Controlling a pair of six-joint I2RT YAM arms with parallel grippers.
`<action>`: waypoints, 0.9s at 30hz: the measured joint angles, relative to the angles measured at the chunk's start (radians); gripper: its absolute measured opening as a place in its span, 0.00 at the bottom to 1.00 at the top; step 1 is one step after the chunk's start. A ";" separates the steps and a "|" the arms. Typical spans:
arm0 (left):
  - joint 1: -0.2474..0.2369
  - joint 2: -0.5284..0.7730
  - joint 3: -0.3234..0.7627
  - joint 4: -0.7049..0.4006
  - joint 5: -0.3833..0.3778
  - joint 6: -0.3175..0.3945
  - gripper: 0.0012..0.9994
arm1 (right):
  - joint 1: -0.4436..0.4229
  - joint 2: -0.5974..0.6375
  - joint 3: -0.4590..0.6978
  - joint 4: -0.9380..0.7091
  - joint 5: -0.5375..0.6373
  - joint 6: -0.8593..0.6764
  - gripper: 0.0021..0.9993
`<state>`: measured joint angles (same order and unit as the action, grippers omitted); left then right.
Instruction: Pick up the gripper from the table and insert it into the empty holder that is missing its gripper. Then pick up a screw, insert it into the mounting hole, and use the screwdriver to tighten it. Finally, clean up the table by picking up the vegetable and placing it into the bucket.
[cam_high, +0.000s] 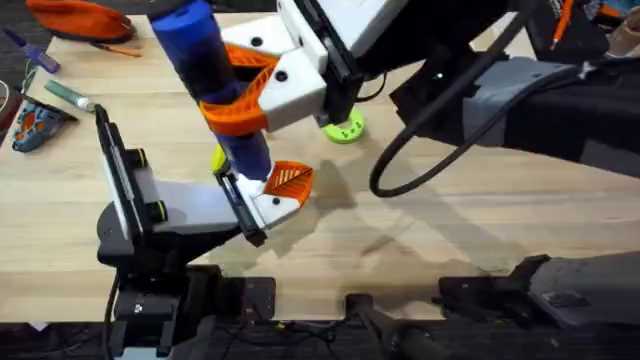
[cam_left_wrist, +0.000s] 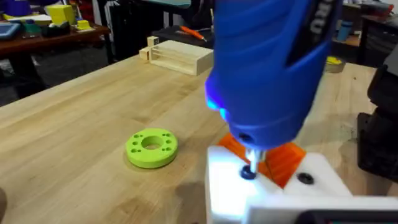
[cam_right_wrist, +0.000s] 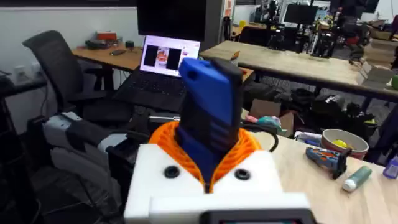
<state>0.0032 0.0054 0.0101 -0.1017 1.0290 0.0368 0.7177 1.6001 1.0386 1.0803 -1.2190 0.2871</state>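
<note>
— Screwdriver (cam_high: 212, 75)? 
— Held upright in right gripper (cam_high: 240, 95), orange fingers (cam_high: 238, 112) clamped round blue barrel; long axis near vertical, tip down.

— Tip's landing spot? 
— Seen from left wrist: metal tip (cam_left_wrist: 250, 163) on dark screw head in white holder (cam_left_wrist: 236, 193), orange gripper (cam_left_wrist: 287, 160) seated just behind.

— Left gripper (cam_high: 275, 195)? 
— Beneath the screwdriver, near table; looks closed.

— Elsewhere? 
— Bucket (cam_right_wrist: 344, 142) visible from right wrist.

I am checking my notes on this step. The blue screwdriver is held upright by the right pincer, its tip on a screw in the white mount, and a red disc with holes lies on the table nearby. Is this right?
One detail is wrong: the disc is lime green, not red, as the left wrist view shows. The rest stands: the right pincer holds the blue screwdriver upright, its tip on a screw in the white mount.
</note>
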 joint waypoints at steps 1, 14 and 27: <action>0.000 0.000 0.000 0.000 0.000 0.000 0.00 | 0.000 0.000 0.000 -0.001 0.000 0.000 0.02; 0.000 0.000 0.000 0.000 0.000 0.000 0.00 | 0.000 0.000 0.000 -0.020 0.004 -0.026 0.02; 0.000 0.000 0.000 0.000 0.000 0.000 0.00 | -0.001 0.000 0.000 -0.031 0.007 -0.034 0.02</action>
<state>0.0032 0.0054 0.0101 -0.1017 1.0290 0.0368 0.7166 1.6001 1.0386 1.0493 -1.2121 0.2534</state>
